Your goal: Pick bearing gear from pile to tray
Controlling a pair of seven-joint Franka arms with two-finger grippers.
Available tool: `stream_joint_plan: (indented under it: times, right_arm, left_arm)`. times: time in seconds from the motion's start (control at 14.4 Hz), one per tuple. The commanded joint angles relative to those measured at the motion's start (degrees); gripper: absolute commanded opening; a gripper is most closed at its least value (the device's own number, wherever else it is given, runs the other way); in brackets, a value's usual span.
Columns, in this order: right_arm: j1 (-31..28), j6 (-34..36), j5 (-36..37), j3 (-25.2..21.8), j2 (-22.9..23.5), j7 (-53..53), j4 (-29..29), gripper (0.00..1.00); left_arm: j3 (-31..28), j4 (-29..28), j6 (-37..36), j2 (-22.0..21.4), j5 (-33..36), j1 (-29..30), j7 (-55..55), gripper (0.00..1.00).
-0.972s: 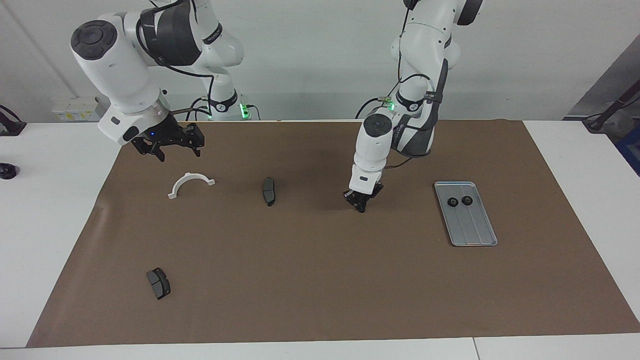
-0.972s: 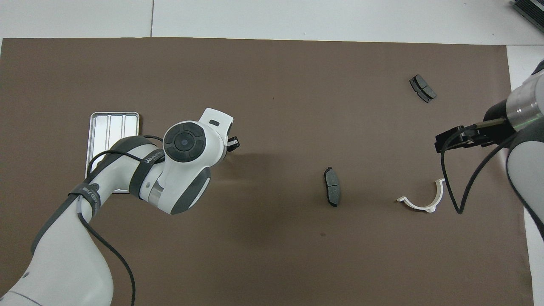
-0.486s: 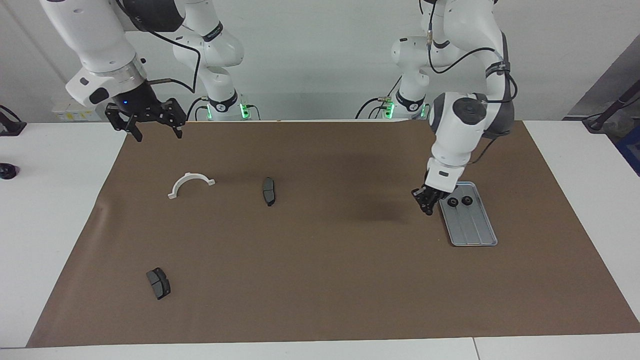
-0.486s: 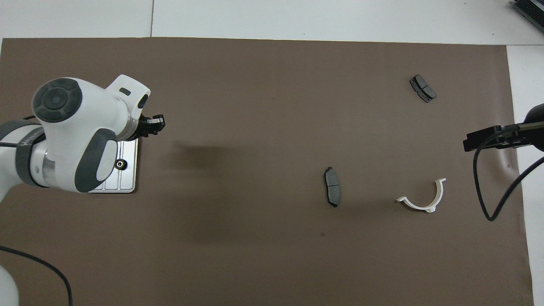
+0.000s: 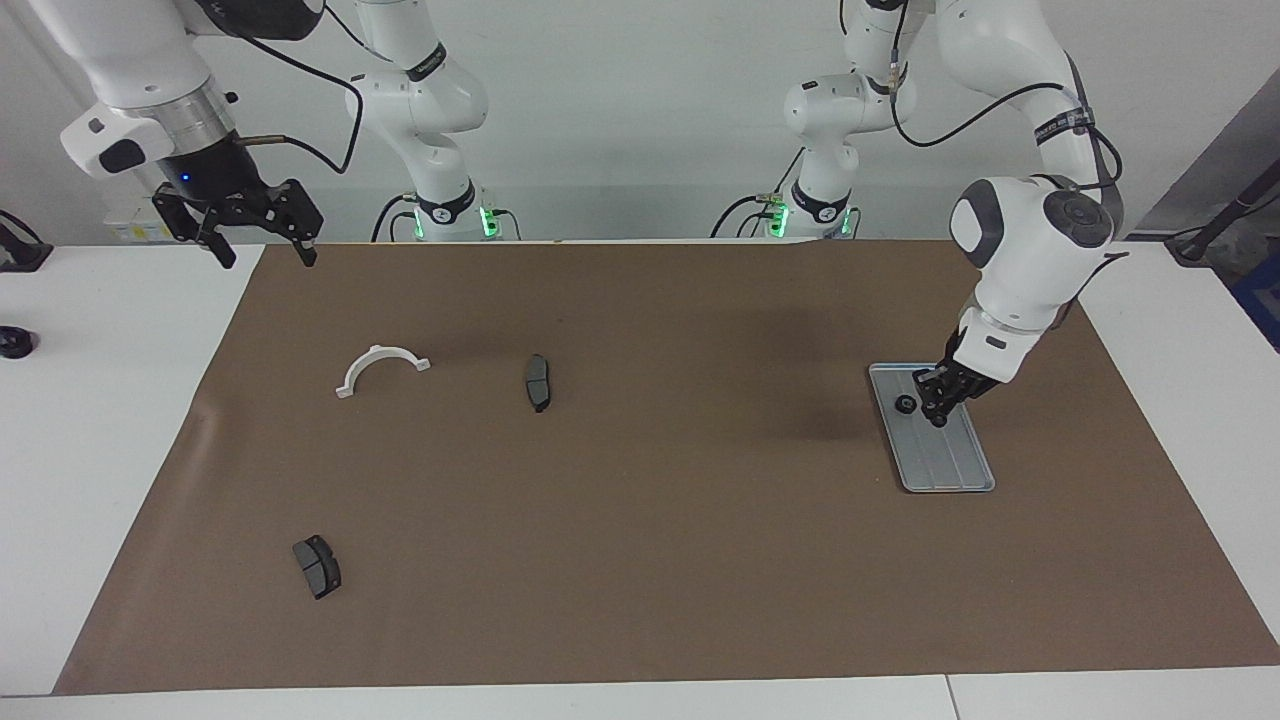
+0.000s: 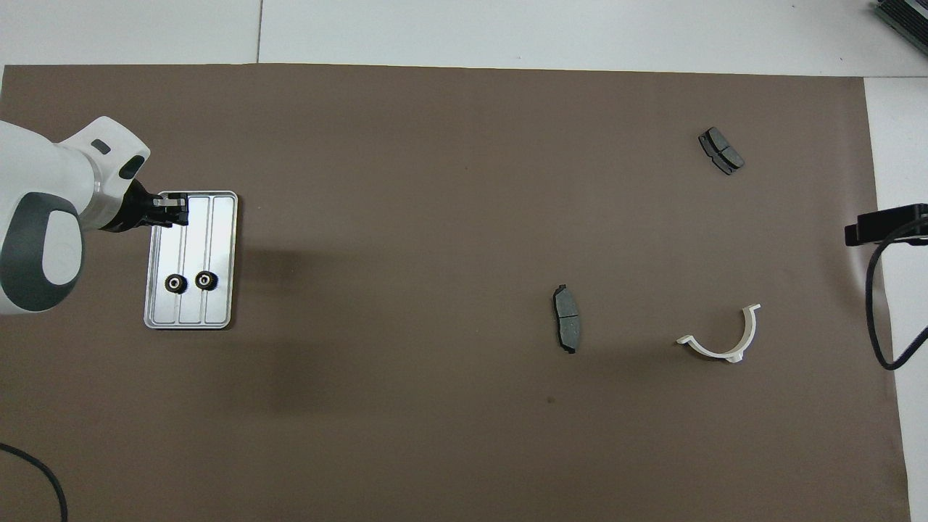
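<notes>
Two views, entered in turn. Facing view: left end effector (image 5: 938, 408) over the tray (image 5: 950, 470), low at the end nearer the robots, its black tip in front of one gear; whether it is clenched on a gear or released cannot be told. One gear (image 5: 905, 404) shows on the tray just beside the tip. Right end effector (image 5: 258, 232) waits high over the worktop (image 5: 100, 420) edge at the right arm's end, fingers spread, holding nothing. On the brown mat (image 5: 640, 560): white half ring (image 5: 380, 366), dark pad (image 5: 538, 382) beside it, double pad (image 5: 317, 566) farther from the robots. Overhead view: tray (image 6: 217, 217) holds two gears (image 6: 175, 283) (image 6: 206, 280) side by side at its nearer end; left end effector (image 6: 172, 211) reads over the farther part of the tray, so it is raised and touches neither. No pile of gears shows in either view. Risk, as a judgement: a release from height could let a round gear bounce or roll along the ridges; a descent onto the seated pair could knock them or shift the light tray.
</notes>
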State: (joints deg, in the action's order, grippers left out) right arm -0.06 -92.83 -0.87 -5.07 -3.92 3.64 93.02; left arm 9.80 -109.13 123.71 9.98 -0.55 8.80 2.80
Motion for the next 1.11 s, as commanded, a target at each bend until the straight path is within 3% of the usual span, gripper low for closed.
stream_joint_plan:
  times: [0.0, 0.14, 0.42, 0.69, 0.76, 0.83, 0.97, 1.04]
  right_arm:
    - [4.2, -1.2, -1.2, -5.2, -0.6, 0.2, 0.8, 1.00]
    - [5.6, 0.3, -1.2, -7.8, -0.6, 0.3, 0.7, 1.00]
    - [5.3, 7.3, -0.2, -7.5, -0.9, 0.5, 0.1, 1.00]
    - [4.8, 6.8, -0.3, -7.4, -1.9, 0.4, 0.7, 1.00]
    - [4.8, 6.7, -0.3, -7.4, -1.9, 0.2, 0.7, 1.00]
    - [4.8, 6.7, -0.3, -7.4, -2.0, 0.3, 0.8, 1.00]
    - [5.1, 6.7, -0.3, -7.3, -2.1, 0.3, 0.8, 1.00]
    - [5.5, 6.7, -0.3, -7.3, -2.1, 0.3, 0.8, 1.00]
  left_arm:
    - [0.4, -2.6, 4.4, 0.6, -0.9, 4.9, -9.3, 0.00]
    - [0.4, -2.8, 7.9, 3.2, -0.9, 7.1, -12.7, 0.00]
    - [0.4, -5.7, 14.8, 5.7, -0.9, 5.2, -9.4, 0.00]
    - [0.4, -9.7, 16.2, 5.7, -0.9, 3.0, -6.0, 0.01]
    - [0.4, -10.5, 16.2, 5.3, -0.9, 2.5, -5.5, 0.09]
    - [0.4, -10.8, 16.0, 5.1, -0.9, 2.2, -5.5, 0.27]
    - [0.4, -10.1, 15.6, 5.1, -0.9, 2.2, -5.6, 1.00]
    - [0.5, -8.8, 14.6, 4.7, -0.9, 2.2, -5.6, 1.00]
